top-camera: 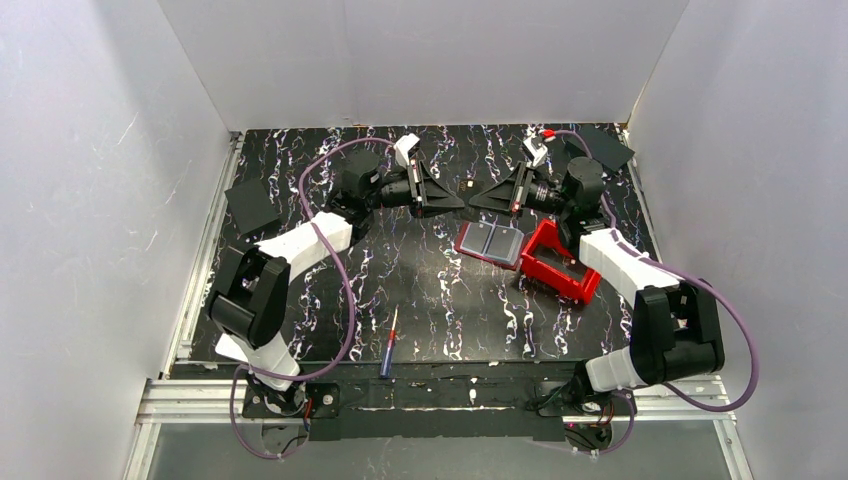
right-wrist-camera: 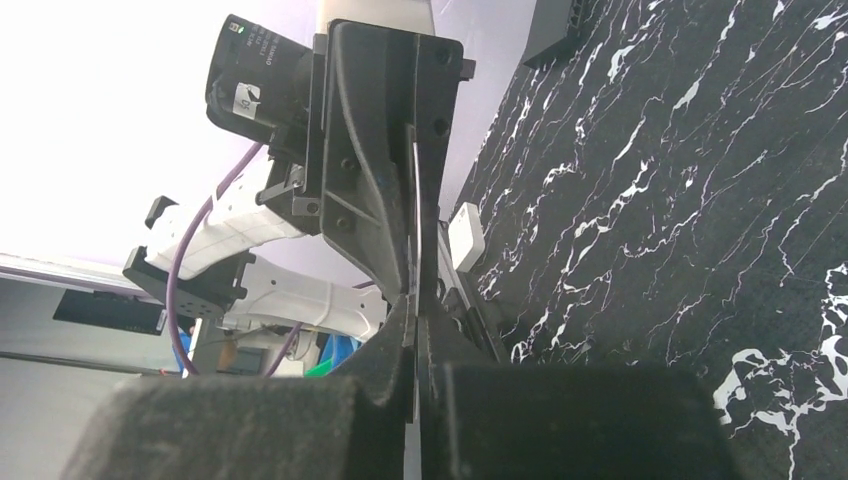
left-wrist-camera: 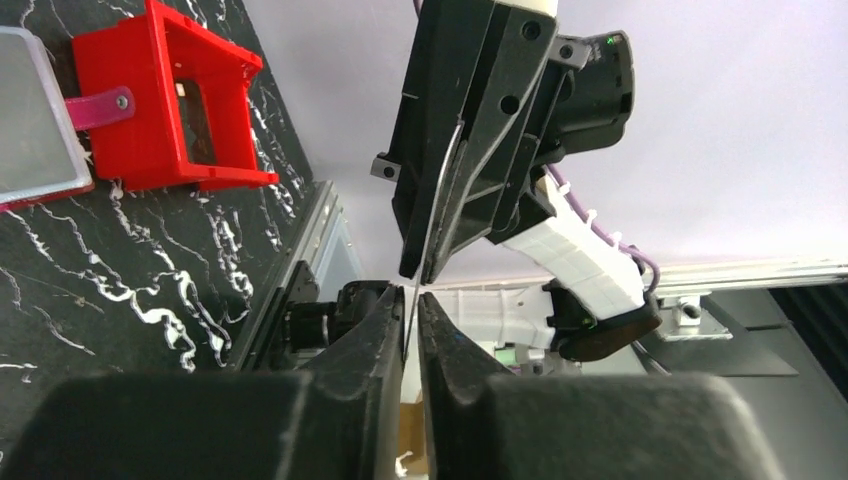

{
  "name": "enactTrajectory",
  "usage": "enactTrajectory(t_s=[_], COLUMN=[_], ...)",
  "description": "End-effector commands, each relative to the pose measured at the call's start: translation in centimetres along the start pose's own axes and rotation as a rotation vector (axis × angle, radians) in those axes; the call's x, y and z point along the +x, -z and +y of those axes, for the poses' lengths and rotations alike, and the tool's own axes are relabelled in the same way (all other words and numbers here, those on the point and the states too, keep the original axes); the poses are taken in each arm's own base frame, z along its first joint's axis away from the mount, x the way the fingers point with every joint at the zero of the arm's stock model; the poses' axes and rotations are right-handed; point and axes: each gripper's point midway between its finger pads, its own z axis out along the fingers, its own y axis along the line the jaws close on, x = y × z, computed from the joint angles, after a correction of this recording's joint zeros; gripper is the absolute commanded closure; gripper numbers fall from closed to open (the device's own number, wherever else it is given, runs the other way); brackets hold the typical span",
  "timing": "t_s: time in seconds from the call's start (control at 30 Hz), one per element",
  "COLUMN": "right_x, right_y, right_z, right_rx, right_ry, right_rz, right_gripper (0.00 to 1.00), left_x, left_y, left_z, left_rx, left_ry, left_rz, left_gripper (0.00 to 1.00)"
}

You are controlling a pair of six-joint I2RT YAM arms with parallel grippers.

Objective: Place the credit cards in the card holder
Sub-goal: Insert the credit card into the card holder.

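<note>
Above the back middle of the table my two grippers meet tip to tip. A thin credit card [top-camera: 466, 186] stands edge-on between them. My right gripper [right-wrist-camera: 415, 310] is shut on the card [right-wrist-camera: 413, 200]. In the left wrist view the card's edge [left-wrist-camera: 434, 225] runs from the right gripper [left-wrist-camera: 420, 272] down into my left gripper [left-wrist-camera: 410, 297]. Its jaws stand a narrow gap apart, and the card leans on one finger. The card holder [top-camera: 490, 242] lies open on the table below, red with grey-blue pockets [left-wrist-camera: 30, 120].
A red open-topped bin [top-camera: 558, 262] stands upright beside the card holder, also seen in the left wrist view [left-wrist-camera: 165, 100]. A screwdriver [top-camera: 388, 345] lies near the front edge. Black flat squares sit at the far left [top-camera: 250, 207] and back right [top-camera: 605, 147].
</note>
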Motion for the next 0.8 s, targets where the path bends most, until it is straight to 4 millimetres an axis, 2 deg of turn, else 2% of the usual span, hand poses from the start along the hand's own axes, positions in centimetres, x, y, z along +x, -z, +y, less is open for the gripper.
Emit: enactTrajectory(t_s=[0.0, 0.07, 0.1, 0.17, 0.23, 0.27, 0.3, 0.37, 0.5, 0.57, 0.67, 0.77], right_x=[-1.3, -1.6, -1.1, -0.5, -0.4, -0.4, -0.1, -0.1, 1.1, 1.6, 2.0, 2.4], right_y=[-0.6, 0.0, 0.9, 2.6, 4.1, 4.6, 5.0, 5.7, 6.8, 7.9, 10.4, 12.9], right_z=[1.2, -2.0, -4.5, -8.1, -10.7, -11.6, -12.5, -14.2, -17.1, -18.3, -19.4, -19.5], right_rx=[-0.033, 0.108, 0.229, 0.426, 0.598, 0.666, 0.738, 0.865, 1.048, 1.127, 1.257, 1.366], right_ry=[0.077, 0.075, 0.033, 0.024, 0.045, 0.057, 0.06, 0.075, 0.073, 0.076, 0.091, 0.112], right_rz=[-0.003, -0.011, 0.002, 0.022, 0.046, 0.06, 0.077, 0.076, 0.133, 0.151, 0.161, 0.158], right_gripper=[0.87, 0.68, 0.59, 0.4, 0.27, 0.23, 0.21, 0.19, 0.19, 0.19, 0.17, 0.17], left_x=[-0.4, -1.4, -1.9, -2.3, -2.5, -2.5, -2.4, -2.5, -2.3, -2.4, -2.6, -2.7], left_y=[0.1, 1.2, 2.0, 3.6, 5.3, 6.2, 6.8, 6.9, 5.6, 5.0, 3.6, 1.8], left_z=[-0.8, 0.8, 2.0, 4.7, 6.6, 7.8, 8.7, 9.6, 11.3, 12.2, 12.8, 13.3], left_rx=[0.014, -0.05, -0.101, -0.241, -0.395, -0.486, -0.558, -0.586, -0.575, -0.583, -0.569, -0.55], left_ry=[-0.078, -0.072, -0.088, -0.101, -0.158, -0.181, -0.202, -0.207, -0.155, -0.143, -0.144, -0.161], left_rz=[-0.013, -0.068, -0.087, -0.108, -0.114, -0.103, -0.085, -0.066, -0.007, 0.005, 0.033, 0.07], left_gripper=[1.0, 1.0, 1.0, 1.0, 1.0, 1.0, 1.0, 1.0, 1.0, 1.0, 1.0, 1.0])
